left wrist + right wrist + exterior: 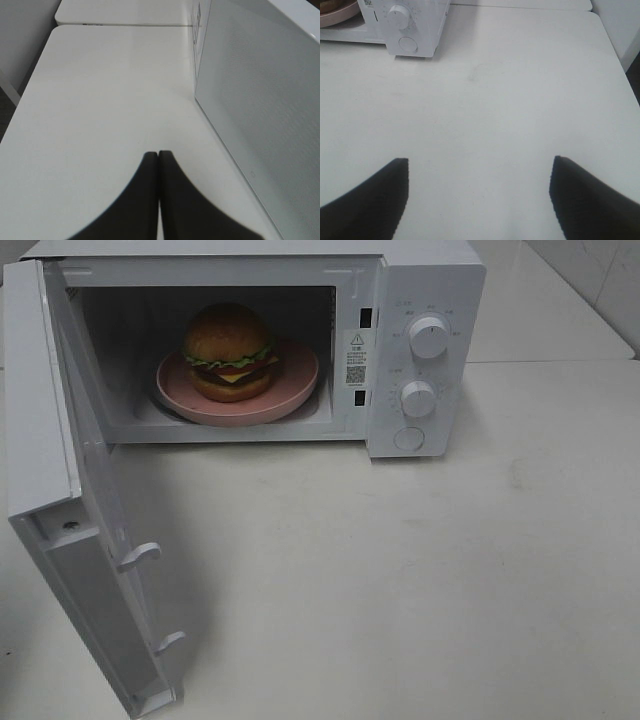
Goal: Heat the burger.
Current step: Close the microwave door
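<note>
I read this as a kitchen-style lab setup: white microwave (430, 280) with two dials (430, 340), door (40, 400) swung open, on a plain white table (450, 570), pale tiles (600, 280) behind.

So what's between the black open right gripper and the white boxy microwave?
Just bare white tabletop, in the right wrist view, from right gripper to microwave.

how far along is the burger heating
Done: the burger sits on the pink plate inside the microwave. In hand: the left gripper, shut and empty, is beside the open door; the right gripper is open. To do: shutting the door and turning the dials.
</note>
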